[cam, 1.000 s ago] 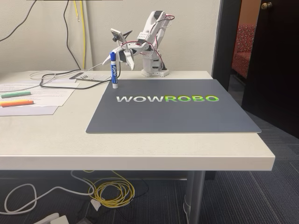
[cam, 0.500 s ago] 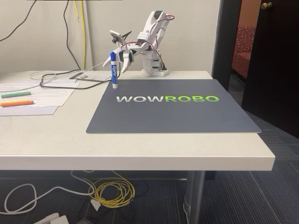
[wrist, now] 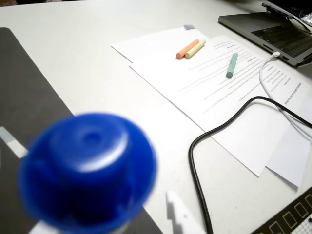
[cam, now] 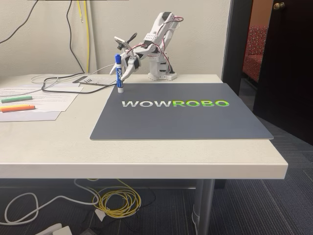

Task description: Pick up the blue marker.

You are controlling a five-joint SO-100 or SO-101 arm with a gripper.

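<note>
1. At the back left corner of the dark grey mat printed with white and green letters, we see the slim blue marker with a blue cap and a white barrel bearing a blue label standing upright on its end, cap uppermost.
2. We find the white two-finger gripper of the white arm just to the right of the marker in the fixed view, level with its upper half.
3. We see its fingers spread apart, one reaching down toward the barrel; we cannot tell whether it touches.
4. Close under the wrist camera, we see the marker's blue cap as a large blurred disc, with a white fingertip just beside it at the lower edge.
5. We see white printed papers lying on the pale table left of the mat.
6. On the papers, we see a green chalk stick, an orange chalk stick and a pale yellow one; the last two lie side by side.
7. We see a black cable curving across the papers, and a dark laptop at the far corner in the wrist view.
</note>
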